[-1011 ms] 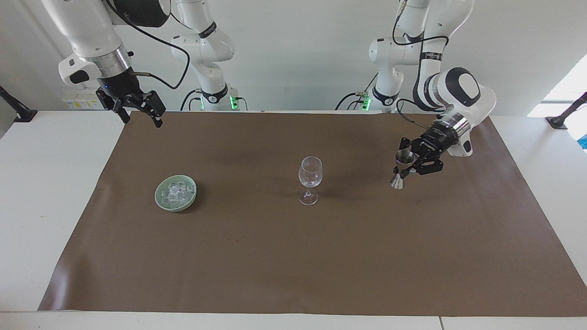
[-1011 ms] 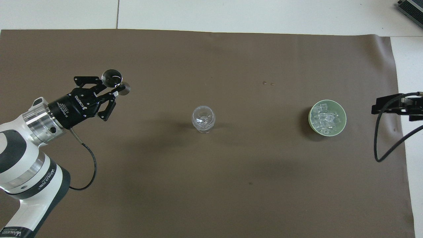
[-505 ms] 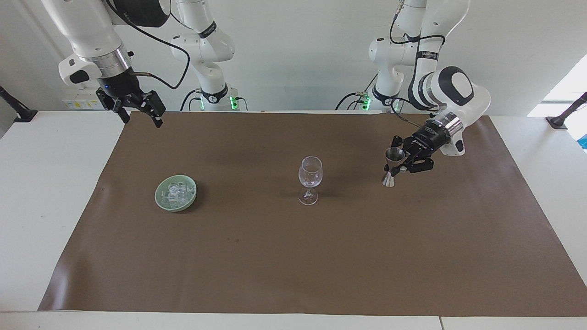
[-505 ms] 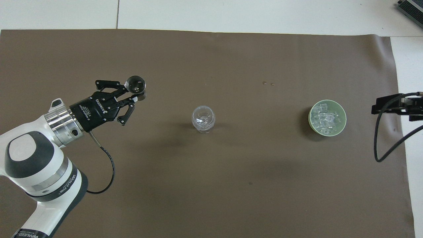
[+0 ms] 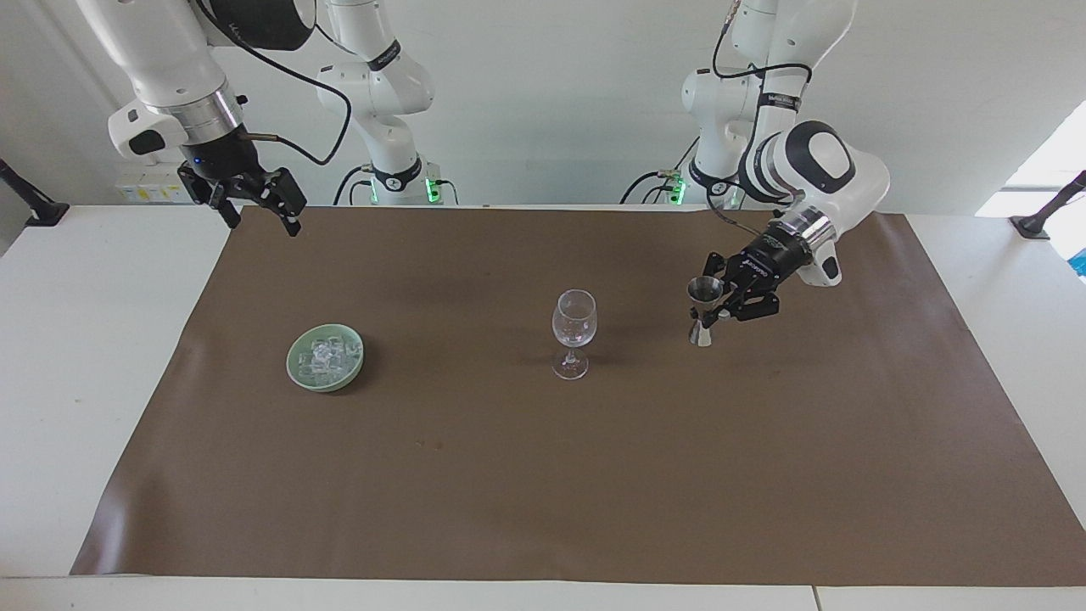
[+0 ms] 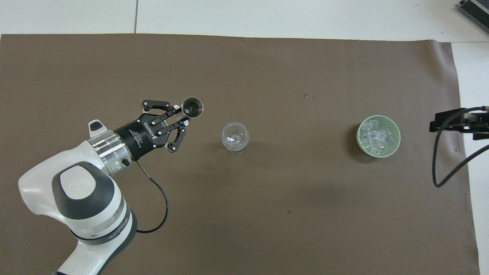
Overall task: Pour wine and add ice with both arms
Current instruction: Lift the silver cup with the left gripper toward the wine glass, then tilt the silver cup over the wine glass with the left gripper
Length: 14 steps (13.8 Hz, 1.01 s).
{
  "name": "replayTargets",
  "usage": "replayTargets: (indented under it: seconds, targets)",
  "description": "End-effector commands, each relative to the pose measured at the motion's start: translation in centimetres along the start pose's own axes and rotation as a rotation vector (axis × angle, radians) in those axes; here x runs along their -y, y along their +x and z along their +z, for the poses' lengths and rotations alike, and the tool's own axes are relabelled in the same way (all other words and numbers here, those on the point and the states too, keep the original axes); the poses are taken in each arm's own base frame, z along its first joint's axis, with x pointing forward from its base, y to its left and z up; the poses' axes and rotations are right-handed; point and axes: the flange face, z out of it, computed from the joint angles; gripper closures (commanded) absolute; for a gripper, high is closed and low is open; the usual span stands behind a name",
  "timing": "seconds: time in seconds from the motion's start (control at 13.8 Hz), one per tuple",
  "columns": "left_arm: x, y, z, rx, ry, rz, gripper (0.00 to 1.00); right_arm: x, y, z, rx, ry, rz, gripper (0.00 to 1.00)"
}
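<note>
Two white jointed arms work at a worktop covered by a brown mat. The left end effector is clamped on the narrow waist of a small steel double-cone jigger, holding it upright in the air over the mat beside the clear stemmed wine glass, toward the left arm's end and not yet above its rim. The glass looks empty, so I judge the pour is not yet made. Small clear ice cubes all lie in a pale green round dish toward the right arm's end, well apart from the glass. The right end effector waits with its fingers spread wide and holding nothing, over the mat's edge at the right arm's end. Both pouring and icing remain.
</note>
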Motion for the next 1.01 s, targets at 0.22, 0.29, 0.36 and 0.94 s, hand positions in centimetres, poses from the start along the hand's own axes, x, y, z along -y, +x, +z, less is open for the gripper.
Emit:
replayTargets:
  seconds: [0.22,0.29,0.36,0.94]
  targets:
    - [2.9,-2.9,1.2,-0.099,-0.057,0.136,1.00,0.0,-0.6,0.0,0.002,-0.004,0.013,0.00]
    - [3.2,-3.4,1.4,-0.107,-0.066,0.166,1.00,0.0,-0.6,0.0,0.002,-0.004,0.012,0.00]
    - [3.7,-3.7,2.1,-0.118,-0.067,0.190,1.00,0.0,-0.6,0.0,0.002,-0.004,0.013,0.00]
    - [5.3,-5.7,3.3,-0.219,-0.146,0.416,1.00,0.0,-0.6,0.0,0.002,-0.004,0.012,0.00]
